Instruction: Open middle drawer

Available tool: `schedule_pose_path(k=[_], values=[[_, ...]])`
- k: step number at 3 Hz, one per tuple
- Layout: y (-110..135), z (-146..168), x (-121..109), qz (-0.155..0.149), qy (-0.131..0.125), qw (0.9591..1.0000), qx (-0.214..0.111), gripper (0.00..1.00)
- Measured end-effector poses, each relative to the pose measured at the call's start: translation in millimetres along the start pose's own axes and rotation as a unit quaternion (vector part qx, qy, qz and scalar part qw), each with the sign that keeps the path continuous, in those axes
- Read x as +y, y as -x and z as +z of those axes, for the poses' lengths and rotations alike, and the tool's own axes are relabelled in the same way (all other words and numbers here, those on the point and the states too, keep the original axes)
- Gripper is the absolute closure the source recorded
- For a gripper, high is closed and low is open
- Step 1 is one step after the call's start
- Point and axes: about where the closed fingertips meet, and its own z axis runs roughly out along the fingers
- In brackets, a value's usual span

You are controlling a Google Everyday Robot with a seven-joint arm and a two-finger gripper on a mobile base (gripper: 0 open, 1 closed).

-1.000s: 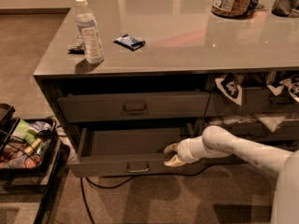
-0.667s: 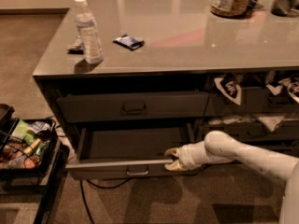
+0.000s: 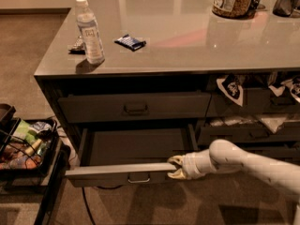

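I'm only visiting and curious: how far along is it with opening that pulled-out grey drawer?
Done: the wide, dark-grey middle drawer stands well out, its inside showing. In hand: the gripper sits at the right end of its front panel. Left: maybe a last pull, then backing away.

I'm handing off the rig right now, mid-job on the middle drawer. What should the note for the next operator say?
Gripper: at the right end of the middle drawer front, by its top edge.
Middle drawer: pulled well out of the cabinet, inside showing. The drawer above is shut.
Done: the drawer looks open.
Left: probably just a last short pull if more opening is wanted, then let go and back the arm away.
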Motion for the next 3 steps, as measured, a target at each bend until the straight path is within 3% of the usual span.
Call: schedule_pose_path(k=[1, 2, 3], values=[[2.9, -0.9, -1.2, 0.0, 0.0, 1.0, 0.0, 0.17], [3.1, -0.6, 17.2, -0.017, 0.006, 0.9998, -0.005, 0.0], [3.1, -0.6, 17.3, -0.017, 0.006, 0.9998, -0.005, 0.0]])
